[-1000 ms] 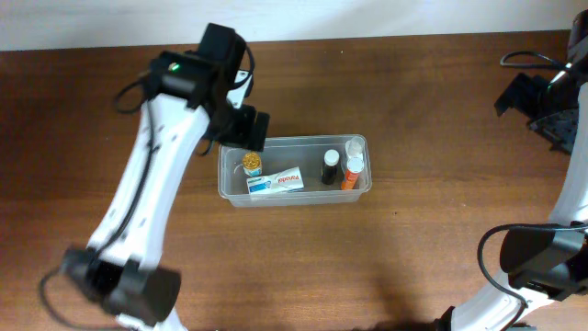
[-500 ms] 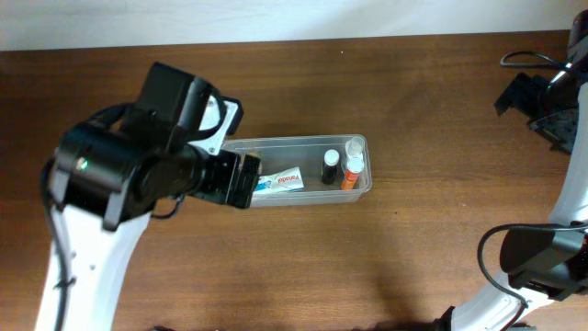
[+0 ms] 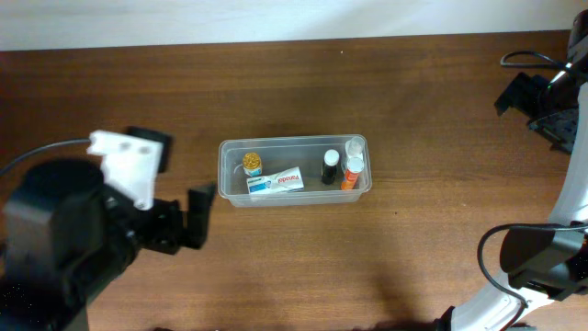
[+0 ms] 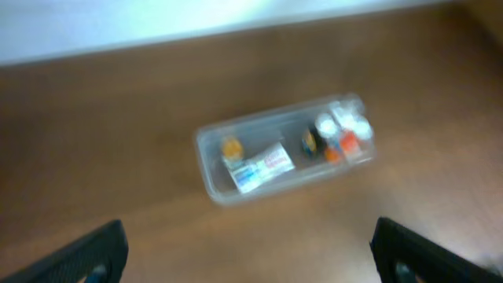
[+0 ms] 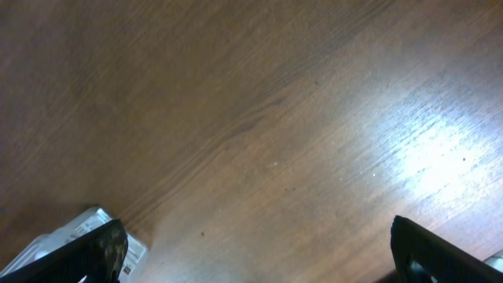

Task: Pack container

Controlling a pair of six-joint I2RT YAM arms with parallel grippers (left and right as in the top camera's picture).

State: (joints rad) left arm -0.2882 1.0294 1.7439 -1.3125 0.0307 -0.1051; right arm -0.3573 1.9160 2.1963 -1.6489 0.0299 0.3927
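The container (image 3: 294,141) is a clear rectangular tub at the middle of the table. It holds a small gold-capped bottle (image 3: 252,164), a white and blue box (image 3: 277,181), a black bottle (image 3: 331,167), an orange bottle (image 3: 350,174) and a clear bottle (image 3: 355,147). My left gripper (image 3: 199,217) is raised high, left of and nearer than the tub, open and empty. The left wrist view, blurred, looks down on the tub (image 4: 206,149) between wide-apart fingers (image 4: 247,240). My right gripper (image 3: 537,110) is at the far right edge, open and empty over bare wood (image 5: 259,244).
The brown wooden table (image 3: 413,239) runs to a white wall at the back. The big left arm body (image 3: 64,248) fills the lower left of the overhead view. The right arm's base (image 3: 542,262) stands at the lower right. A white labelled thing (image 5: 82,234) shows by the right gripper's left finger.
My left arm has pulled back from over the tub's left end toward the lower left and risen toward the camera. The whole tub now shows. The right arm has not moved.
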